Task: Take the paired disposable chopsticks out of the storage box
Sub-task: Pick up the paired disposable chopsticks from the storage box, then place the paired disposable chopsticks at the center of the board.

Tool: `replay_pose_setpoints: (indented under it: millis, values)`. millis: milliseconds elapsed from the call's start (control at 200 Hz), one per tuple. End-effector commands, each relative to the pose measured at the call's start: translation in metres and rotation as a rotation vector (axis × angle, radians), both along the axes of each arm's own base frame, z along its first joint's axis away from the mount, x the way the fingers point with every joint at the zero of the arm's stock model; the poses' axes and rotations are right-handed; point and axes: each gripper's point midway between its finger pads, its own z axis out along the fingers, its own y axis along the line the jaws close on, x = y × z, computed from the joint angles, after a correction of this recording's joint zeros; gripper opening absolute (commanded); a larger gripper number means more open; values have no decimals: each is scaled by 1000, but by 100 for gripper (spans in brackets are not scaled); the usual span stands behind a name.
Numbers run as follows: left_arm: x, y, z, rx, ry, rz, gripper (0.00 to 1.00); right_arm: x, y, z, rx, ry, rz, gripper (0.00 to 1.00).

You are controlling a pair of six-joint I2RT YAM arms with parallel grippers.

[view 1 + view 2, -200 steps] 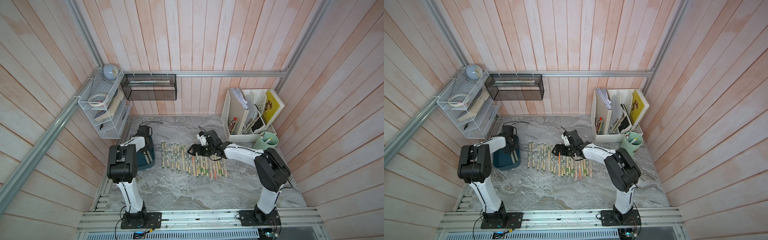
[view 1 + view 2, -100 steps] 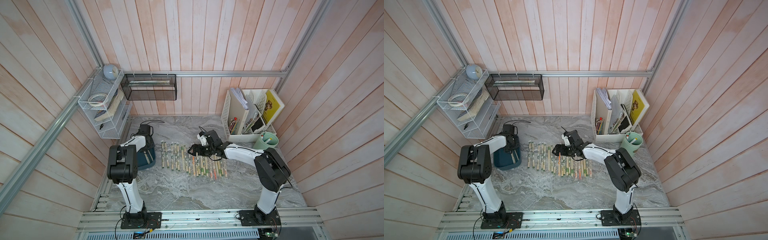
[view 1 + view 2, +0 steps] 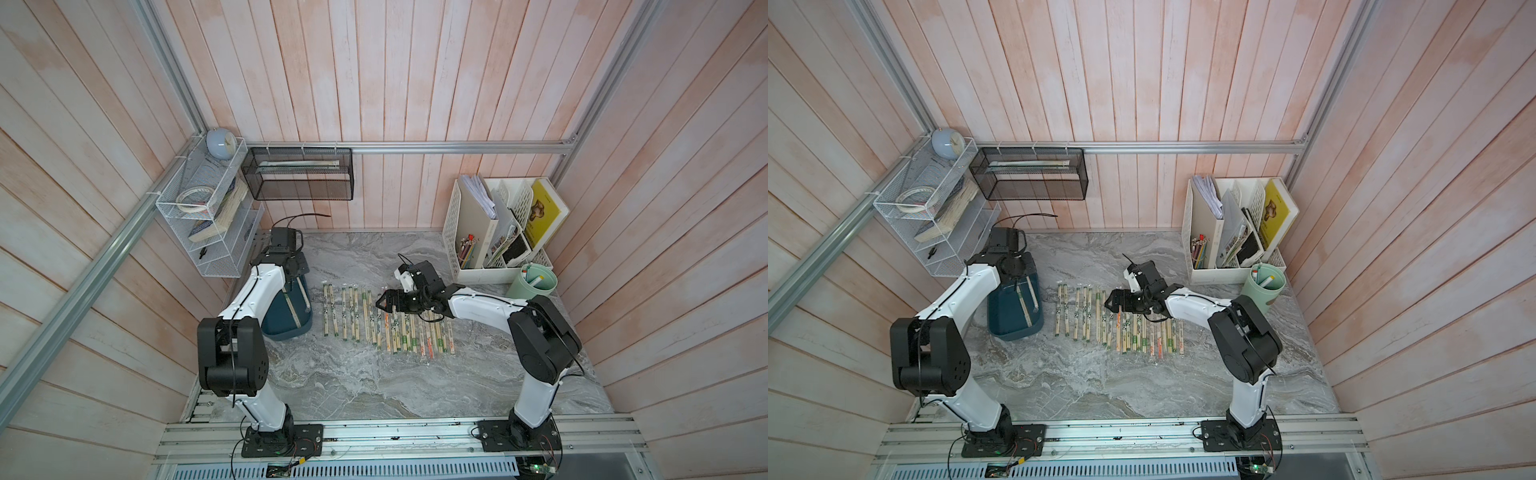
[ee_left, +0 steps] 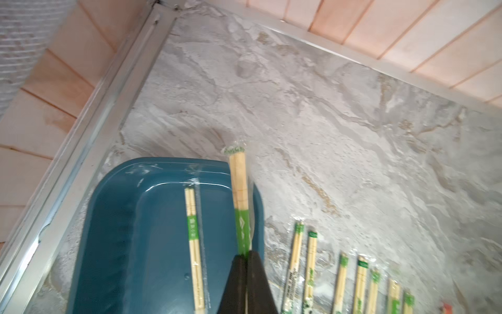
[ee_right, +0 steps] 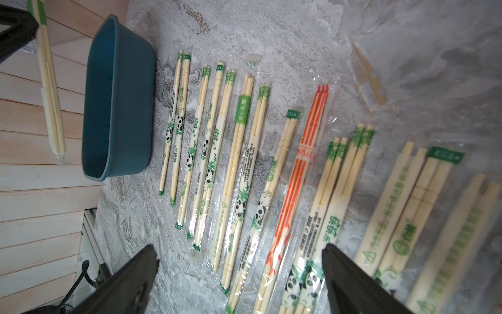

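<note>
left fingers [image 4: 235,280] pinched a chopstick pair [image 4: 239,190] above the storage box [image 4: 114,217], likely bound for the surface [image 4: 339,130]; right fingers [image 5: 130,280] spread wide.

The left gripper [image 4: 246,255] rises and drifts toward 12 o'clock, carrying 1 pair of disposable chopsticks [image 4: 239,187] pinched in its jaws. That pair now hangs lifted above the storage box [image 4: 114,231].

Left arm [image 3: 262,291] & right arm [image 3: 484,308]: white shells, blocky black joints, thin black cables along links. Black base plates [image 3: 312,436] w/ screws. Left gripper [image 4: 245,255], right gripper [image 5: 240,247]: black wedge fingers.
</note>
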Motion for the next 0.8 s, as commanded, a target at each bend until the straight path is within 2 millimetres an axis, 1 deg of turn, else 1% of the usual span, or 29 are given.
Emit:
replay_pose_setpoints:
  millis: [0,90,140,205,330,415,430,465,510,535,595,625,640,670,715,755,795]
  values:
    - [-6,-37,-14,-3,51,-116,0,3,-2,6,8,-17,-10,97]
    - [-10,-53,-36,6,93,-150,0,3,-3,6,5,-17,-11,97]
    - [-12,-56,-49,-3,119,-154,0,2,-4,6,2,-19,-12,97]
    - [-16,-57,-65,-1,144,-154,0,0,-6,5,-2,-18,-13,97]
    - [-23,-51,-92,35,208,-153,0,-1,-8,4,-5,-18,-16,97]
    - [-25,-50,-102,43,227,-153,0,-1,-9,4,-2,-17,-17,97]
    - [-25,-50,-102,40,229,-155,3,-2,-9,4,-2,-16,-17,96]
    - [-24,-52,-101,33,224,-157,18,-2,-9,4,-2,-15,-16,96]
    - [-23,-54,-95,20,206,-154,31,-1,-8,5,-1,-19,-16,97]
    - [-21,-54,-89,12,188,-152,39,-2,-9,4,-2,-17,-16,96]
    - [-16,-54,-67,-4,118,-130,64,-2,-9,4,-3,-18,-14,97]
    - [-14,-50,-53,-12,76,-107,73,-1,-9,3,-3,-16,-14,96]
    - [-13,-48,-47,-18,58,-97,75,-1,-9,3,-4,-16,-14,97]
    - [-11,-42,-36,-32,23,-76,75,-1,-9,4,-3,-17,-13,97]
    - [-10,-26,-25,-49,-4,-18,75,-1,-8,3,-2,-16,-12,96]
    - [-12,-10,-22,-71,-12,29,75,-1,-8,3,-1,-14,-11,97]
    - [-15,8,-25,-80,-3,81,75,-1,-8,2,-1,-15,-11,97]
